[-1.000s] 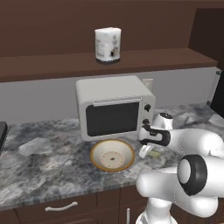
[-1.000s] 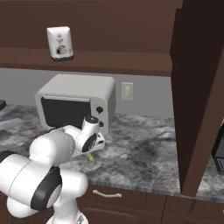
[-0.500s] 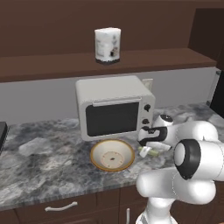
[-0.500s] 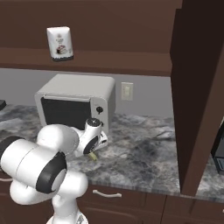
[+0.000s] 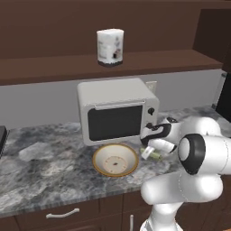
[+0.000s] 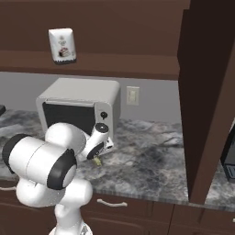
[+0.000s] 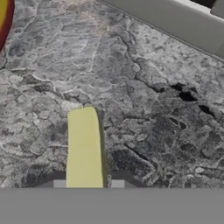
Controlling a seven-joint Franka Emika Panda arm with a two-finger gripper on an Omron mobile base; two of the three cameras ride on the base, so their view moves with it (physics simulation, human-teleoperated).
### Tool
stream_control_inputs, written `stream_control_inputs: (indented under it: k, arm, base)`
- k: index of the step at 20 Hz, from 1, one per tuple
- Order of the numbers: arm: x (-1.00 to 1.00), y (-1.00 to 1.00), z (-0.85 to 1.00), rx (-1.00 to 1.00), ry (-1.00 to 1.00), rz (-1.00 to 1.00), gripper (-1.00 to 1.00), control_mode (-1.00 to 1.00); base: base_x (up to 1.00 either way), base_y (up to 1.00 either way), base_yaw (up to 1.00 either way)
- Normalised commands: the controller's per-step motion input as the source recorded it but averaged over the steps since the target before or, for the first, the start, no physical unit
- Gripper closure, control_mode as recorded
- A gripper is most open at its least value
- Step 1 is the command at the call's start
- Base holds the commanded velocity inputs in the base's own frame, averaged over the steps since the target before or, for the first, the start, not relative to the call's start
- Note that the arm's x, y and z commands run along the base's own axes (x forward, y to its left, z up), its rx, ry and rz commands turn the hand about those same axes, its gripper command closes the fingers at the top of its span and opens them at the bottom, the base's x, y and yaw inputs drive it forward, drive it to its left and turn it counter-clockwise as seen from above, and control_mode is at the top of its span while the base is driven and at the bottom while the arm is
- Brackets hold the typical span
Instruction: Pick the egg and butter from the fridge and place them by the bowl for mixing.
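Observation:
My gripper [image 5: 152, 152] hangs low over the grey stone counter [image 5: 54, 176], just right of the bowl [image 5: 104, 158], and is shut on the butter [image 5: 154, 156]. The butter is a pale yellow stick that points away from the hand between the two dark fingertips [image 7: 59, 177]. In the hand view the butter [image 7: 85, 148] lies close over the counter, and the bowl's yellow rim [image 7: 3, 17] shows at the top left corner. From the right base the butter [image 6: 97, 160] pokes out under the hand [image 6: 98, 144]. The egg and the fridge are out of view.
A white microwave [image 5: 117, 113] stands right behind the bowl and the hand. A white canister [image 5: 110, 45] sits on the dark shelf above. A tall dark cabinet side [image 6: 206, 101] rises at the right, with a black appliance [image 6: 229, 158] beyond it.
The arm's elbow and shoulder have swung while the hand with the butter has stayed beside the bowl.

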Motion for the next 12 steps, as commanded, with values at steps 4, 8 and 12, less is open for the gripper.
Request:
stream_control_inputs:
  k: [4, 8, 12]
  arm:
    - [-0.27, 0.29, -0.18, 0.04, 0.00, 0.00, -1.00, -1.00]
    - [-0.62, 0.41, 0.00, 0.00, -0.05, 0.00, -1.00, -1.00]
    - [-0.68, 0.06, 0.47, -0.04, -0.05, -0.02, -1.00, -1.00]
  base:
    - [0.00, 0.00, 0.00]
    - [0.00, 0.00, 0.00]
    - [0.00, 0.00, 0.00]
